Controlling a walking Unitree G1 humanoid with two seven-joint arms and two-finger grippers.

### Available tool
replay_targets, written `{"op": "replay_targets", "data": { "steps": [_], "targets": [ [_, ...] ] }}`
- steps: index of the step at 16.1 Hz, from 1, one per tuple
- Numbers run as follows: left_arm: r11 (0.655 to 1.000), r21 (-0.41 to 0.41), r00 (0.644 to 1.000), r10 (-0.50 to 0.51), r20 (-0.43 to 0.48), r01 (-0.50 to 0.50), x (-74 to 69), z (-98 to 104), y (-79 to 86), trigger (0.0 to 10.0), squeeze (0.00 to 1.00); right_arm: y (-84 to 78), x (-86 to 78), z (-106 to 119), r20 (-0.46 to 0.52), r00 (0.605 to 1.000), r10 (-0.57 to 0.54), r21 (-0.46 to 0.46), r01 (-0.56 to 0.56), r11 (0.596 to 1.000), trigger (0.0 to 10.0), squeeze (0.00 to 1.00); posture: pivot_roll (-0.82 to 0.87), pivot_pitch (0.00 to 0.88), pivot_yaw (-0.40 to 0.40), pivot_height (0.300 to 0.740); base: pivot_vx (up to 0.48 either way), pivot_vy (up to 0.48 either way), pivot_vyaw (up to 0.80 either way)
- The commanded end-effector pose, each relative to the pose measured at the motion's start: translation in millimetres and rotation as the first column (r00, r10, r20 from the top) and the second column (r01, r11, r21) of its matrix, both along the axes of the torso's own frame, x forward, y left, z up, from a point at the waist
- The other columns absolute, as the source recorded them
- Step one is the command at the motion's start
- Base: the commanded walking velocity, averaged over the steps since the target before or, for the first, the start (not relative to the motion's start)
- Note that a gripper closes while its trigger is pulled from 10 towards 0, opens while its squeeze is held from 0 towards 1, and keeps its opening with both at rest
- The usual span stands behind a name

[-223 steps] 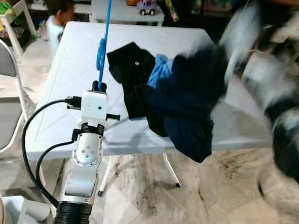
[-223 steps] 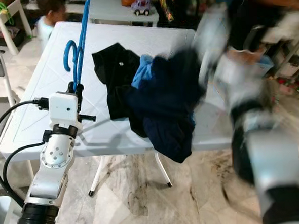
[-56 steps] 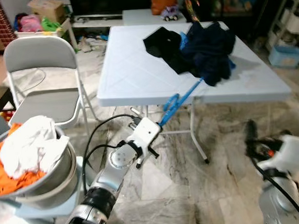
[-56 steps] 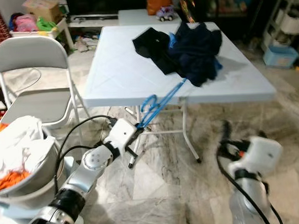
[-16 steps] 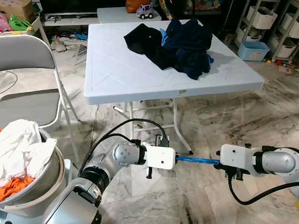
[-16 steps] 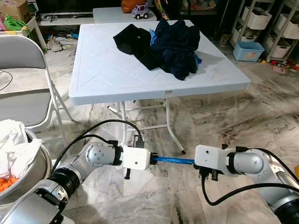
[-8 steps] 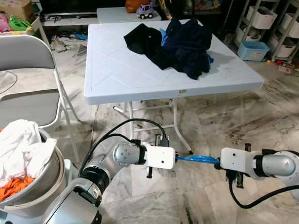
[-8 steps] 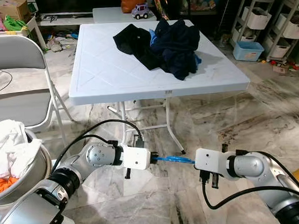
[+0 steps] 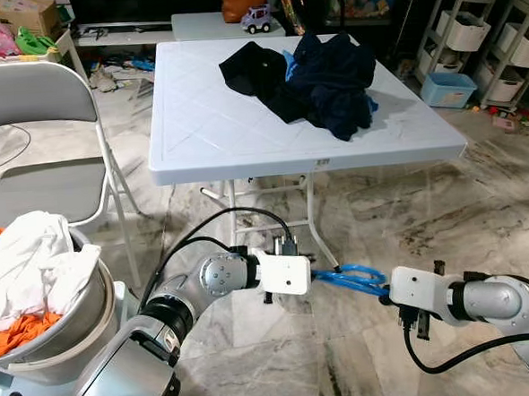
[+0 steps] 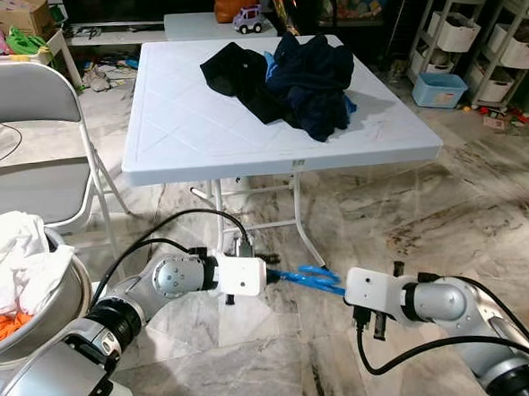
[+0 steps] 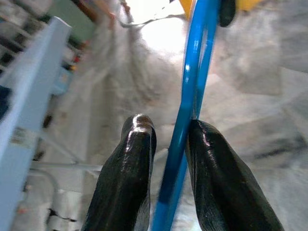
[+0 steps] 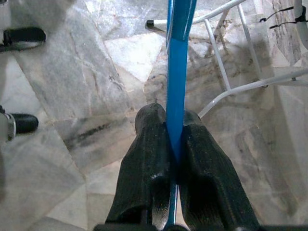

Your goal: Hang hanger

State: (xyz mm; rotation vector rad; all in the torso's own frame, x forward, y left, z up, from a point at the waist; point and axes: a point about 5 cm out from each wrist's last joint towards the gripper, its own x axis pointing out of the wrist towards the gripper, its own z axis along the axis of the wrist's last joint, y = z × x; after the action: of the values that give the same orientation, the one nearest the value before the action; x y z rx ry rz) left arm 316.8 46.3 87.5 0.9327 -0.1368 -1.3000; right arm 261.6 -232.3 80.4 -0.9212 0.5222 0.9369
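A blue plastic hanger (image 9: 352, 278) hangs low over the marble floor, in front of the white table, held between my two grippers. My left gripper (image 9: 310, 273) is open around one end; in the left wrist view the blue bar (image 11: 192, 72) runs between its black fingers (image 11: 137, 144), pressed against one pad. My right gripper (image 9: 386, 291) is shut on the other end, and in the right wrist view the hanger (image 12: 178, 29) is pinched tightly between both fingers (image 12: 149, 144). The hanger's curved loop shows between the two white wrists.
The white folding table (image 9: 244, 154) stands just ahead with a pile of dark clothes (image 9: 319, 69) on it; its legs (image 9: 316, 231) are close behind the hanger. A grey folding chair (image 9: 34, 95) and a basin of laundry (image 9: 36, 275) are on the left. Shelves with bins (image 9: 496, 22) stand far right.
The hanger has turned between the grippers, from an almost straight line to showing its loop. My right gripper has sunk much lower and the left has come down too.
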Motion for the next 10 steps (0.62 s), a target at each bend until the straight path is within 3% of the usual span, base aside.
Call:
{"op": "replay_targets", "data": {
  "steps": [1,7,10],
  "targets": [
    [0.999,-0.030,0.999,-0.015,0.043,0.016,2.5,8.5,-1.6,10.0,1.00,-7.8,-2.6,-3.0,-0.012,0.999,-0.034,-0.005,0.034,0.999,0.0,0.00,0.11,0.026,-0.075,0.740,0.000,0.000,0.00],
    [0.989,-0.116,0.996,-0.091,0.010,0.092,-5.6,11.4,6.8,10.0,1.00,-8.2,-6.2,-15.9,-0.023,0.997,-0.070,-0.003,0.070,0.998,0.0,0.00,0.12,0.033,-0.077,0.740,0.000,0.000,0.00],
    [0.960,-0.267,0.996,-0.078,0.046,0.087,-4.7,26.1,9.7,10.0,1.00,-10.7,-5.9,-25.2,-0.004,0.992,-0.128,-0.002,0.128,0.992,0.0,0.00,0.12,0.036,-0.082,0.740,0.000,0.000,0.00]
  ]
}}
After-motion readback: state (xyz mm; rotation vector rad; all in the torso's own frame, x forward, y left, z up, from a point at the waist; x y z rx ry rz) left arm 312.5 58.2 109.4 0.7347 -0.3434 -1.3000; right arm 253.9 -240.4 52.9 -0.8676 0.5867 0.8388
